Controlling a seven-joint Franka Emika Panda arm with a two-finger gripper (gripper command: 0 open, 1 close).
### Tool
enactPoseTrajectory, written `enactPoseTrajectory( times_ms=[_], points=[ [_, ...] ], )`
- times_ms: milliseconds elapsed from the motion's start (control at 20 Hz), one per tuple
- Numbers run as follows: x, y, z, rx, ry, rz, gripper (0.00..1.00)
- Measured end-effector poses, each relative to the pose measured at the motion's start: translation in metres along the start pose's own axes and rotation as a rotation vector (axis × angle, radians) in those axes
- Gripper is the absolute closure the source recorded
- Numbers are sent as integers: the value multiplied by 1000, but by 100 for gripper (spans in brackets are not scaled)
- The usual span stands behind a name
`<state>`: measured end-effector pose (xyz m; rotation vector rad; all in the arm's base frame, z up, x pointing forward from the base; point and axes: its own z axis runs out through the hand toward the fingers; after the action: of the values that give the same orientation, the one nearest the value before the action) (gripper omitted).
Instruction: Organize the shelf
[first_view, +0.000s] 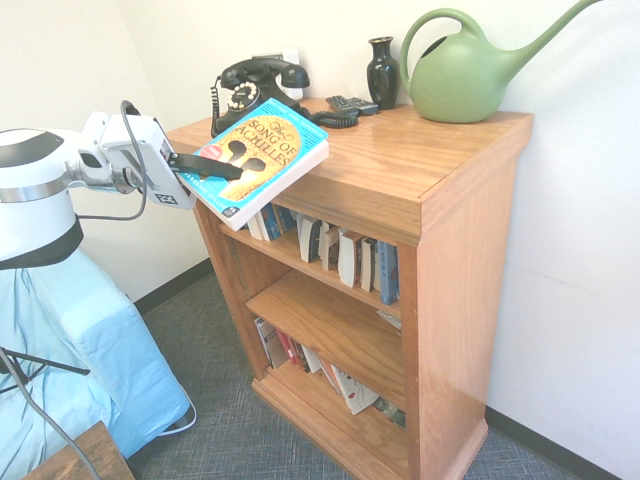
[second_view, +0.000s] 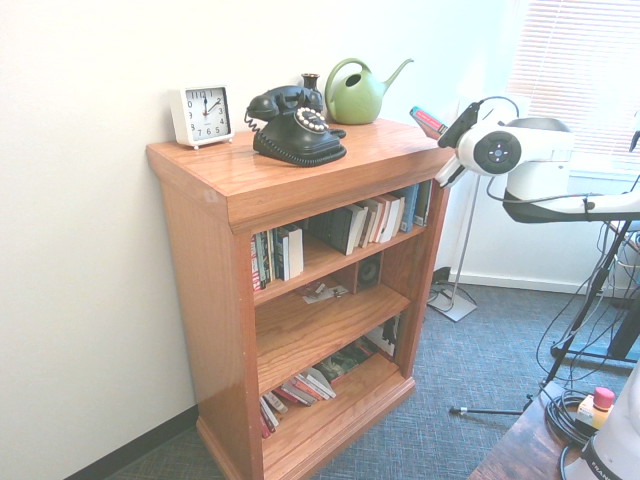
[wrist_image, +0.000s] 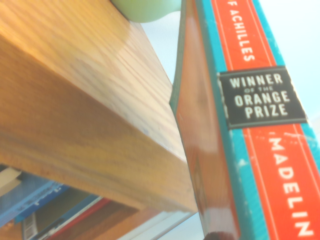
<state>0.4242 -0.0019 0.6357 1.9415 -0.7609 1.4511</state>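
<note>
Turquoise paperback (first_view: 262, 160) sits clamped in my gripper (first_view: 205, 166), tilted, its far end over the top board of the shelf (first_view: 400, 170) just ahead of me. I should level it and clear the black telephone (first_view: 258, 88) beyond.

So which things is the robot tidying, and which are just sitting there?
Part of the job:
- shelf
- book, held by the gripper beside the top board
- books on the tiers

Just sitting there:
- phone
- vase
- watering can
- clock
- remote
</note>
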Motion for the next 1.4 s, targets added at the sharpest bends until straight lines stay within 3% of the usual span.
enactPoseTrajectory(
  times_ms=[350,750,1400],
  points=[
    [-17,47,-23,72,-104,122,100],
    [-57,63,-49,211,-244,218,100],
    [-131,5,-72,402,-518,253,100]
  ],
)
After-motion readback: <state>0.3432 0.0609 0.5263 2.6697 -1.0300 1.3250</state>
